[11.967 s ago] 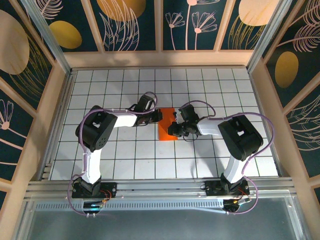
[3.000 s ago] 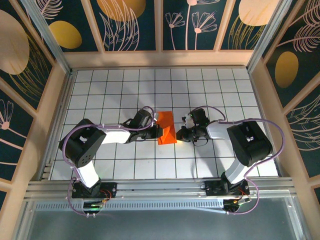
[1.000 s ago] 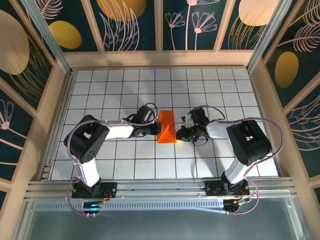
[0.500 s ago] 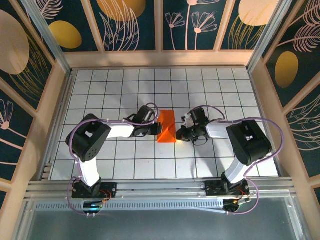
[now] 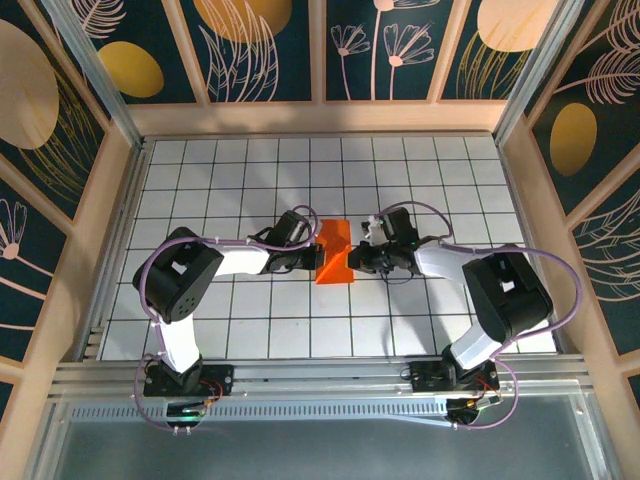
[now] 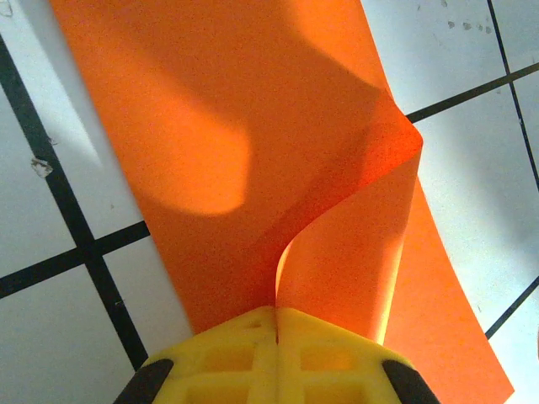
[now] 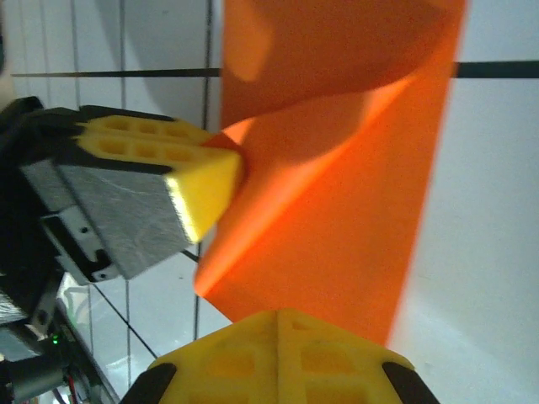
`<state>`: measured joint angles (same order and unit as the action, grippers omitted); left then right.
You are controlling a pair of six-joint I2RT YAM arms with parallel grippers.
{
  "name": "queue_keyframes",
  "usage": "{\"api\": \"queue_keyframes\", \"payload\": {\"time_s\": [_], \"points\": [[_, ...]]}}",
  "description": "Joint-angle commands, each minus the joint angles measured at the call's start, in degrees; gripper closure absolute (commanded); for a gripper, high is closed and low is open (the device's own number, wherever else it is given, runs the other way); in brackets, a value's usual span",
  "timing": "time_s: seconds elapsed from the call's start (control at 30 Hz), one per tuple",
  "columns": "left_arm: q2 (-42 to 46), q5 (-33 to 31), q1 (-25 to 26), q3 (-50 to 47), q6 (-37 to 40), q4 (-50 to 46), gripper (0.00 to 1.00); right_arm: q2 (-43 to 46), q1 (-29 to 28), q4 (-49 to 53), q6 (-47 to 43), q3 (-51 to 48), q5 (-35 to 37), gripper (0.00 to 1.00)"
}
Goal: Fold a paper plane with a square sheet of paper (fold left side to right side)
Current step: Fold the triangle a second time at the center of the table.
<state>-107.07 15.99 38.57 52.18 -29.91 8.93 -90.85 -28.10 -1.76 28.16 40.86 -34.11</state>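
I list one square sheet of paper (image 6: pixel 236 151), partly folded. Left fingers (image 6: pixel 227 353) grasp its raised flap; right fingers (image 7: pixel 236 353) clenched at its edge.

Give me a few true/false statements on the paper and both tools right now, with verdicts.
1. The orange paper sheet lies fully flat on the gridded table. False: one flap is lifted and curled over.
2. The left tool is shut, with the lifted flap running into its fingertips. True.
3. The right tool stands wide open. False: its fingers are shut.
4. The sheet sits between the two tools. True.
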Motion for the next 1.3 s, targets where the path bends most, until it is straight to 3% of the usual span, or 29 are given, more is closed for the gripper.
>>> {"api": "queue_keyframes", "payload": {"time_s": [0.0, 0.53, 1.27], "points": [[-2.3, -1.2, -0.4, 0.3, 1.6, -2.9, 1.0, -1.5, -1.9, -4.8, 3.5, 1.7, 0.1, 1.0], [-2.5, -1.0, -0.4, 0.3, 1.9, -2.8, 1.0, -11.5, -5.2, -6.6, 4.2, 8.6, 1.3, 1.0], [-2.8, -1.0, -0.5, 0.3, 1.9, -2.6, 1.0, -12.9, -5.4, -2.1, 2.5, 7.2, 6.4, 1.0]]}}
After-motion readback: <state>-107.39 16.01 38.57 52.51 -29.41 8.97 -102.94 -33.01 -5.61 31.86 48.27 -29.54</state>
